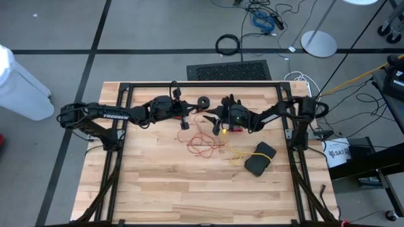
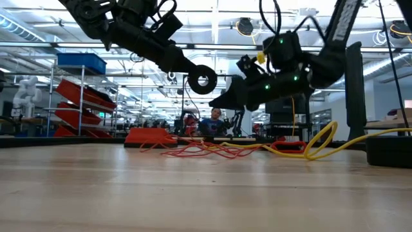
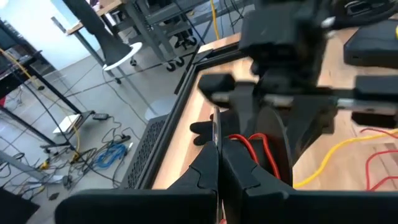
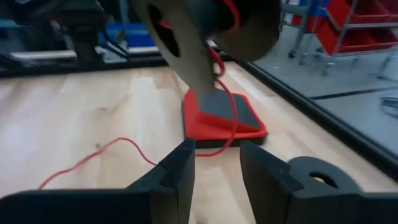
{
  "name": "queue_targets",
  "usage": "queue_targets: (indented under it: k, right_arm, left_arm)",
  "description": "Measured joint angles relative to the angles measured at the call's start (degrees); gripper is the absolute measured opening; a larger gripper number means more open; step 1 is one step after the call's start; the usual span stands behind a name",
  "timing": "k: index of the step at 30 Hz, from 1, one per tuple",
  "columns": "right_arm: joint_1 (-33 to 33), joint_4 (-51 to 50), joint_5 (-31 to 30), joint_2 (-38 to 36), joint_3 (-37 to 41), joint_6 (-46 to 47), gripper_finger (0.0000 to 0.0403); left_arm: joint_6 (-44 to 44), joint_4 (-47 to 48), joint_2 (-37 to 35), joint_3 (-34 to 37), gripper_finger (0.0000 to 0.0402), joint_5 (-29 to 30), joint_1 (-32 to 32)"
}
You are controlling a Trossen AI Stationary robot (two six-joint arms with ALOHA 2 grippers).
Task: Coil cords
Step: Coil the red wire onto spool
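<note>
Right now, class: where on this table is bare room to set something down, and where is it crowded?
Free: the near wood of the table, below the red-orange cord, and the left side. Crowded: the middle, with the yellow cord, black pouch and both grippers above.

A big open robotics workshop: shelving [image 2: 77,96] with red bins [image 2: 80,93], rows of ceiling lights [image 2: 212,48], workbenches, a seated person [image 2: 212,121], loose floor cables [image 1: 265,16].

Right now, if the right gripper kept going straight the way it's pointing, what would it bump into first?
Probably the flat red-and-grey pad lying on the table just beyond the open right gripper. The red cord trails across the wood beside that line. The black reel hangs higher, so it likely passes under it; depth is unclear.
</note>
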State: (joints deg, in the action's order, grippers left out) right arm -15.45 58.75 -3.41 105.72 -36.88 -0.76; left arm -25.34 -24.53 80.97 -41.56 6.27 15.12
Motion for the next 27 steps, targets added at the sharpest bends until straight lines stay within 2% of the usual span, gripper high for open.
queue_targets:
  k: [3,7,13,23,27]
  right_arm:
    - [-1.8,4.3,4.0,3.0,0.0,2.5,0.0116]
    - [-3.2,5.1,6.5,6.2,-1.4,4.7,0.0115]
    - [-3.3,5.1,6.8,9.3,-5.0,4.5,0.0114]
    - [-3.5,0.1,6.6,9.5,-8.6,2.5,0.0114]
    - [-4.2,-1.4,6.5,9.5,-8.6,2.9,0.0097]
  left_arm:
    - [0.0,-0.4,0.0,0.0,0.0000,0.0,-0.4]
    - [0.0,-0.5,0.0,0.0,0.0000,-0.1,-0.8]
    - [0.1,-0.5,0.0,0.0,0.0000,-0.1,-1.1]
    - [0.4,-0.5,0.0,0.0,0.0000,-0.6,-1.3]
    - [0.6,-0.6,0.0,0.0,0.0000,-1.2,-1.3]
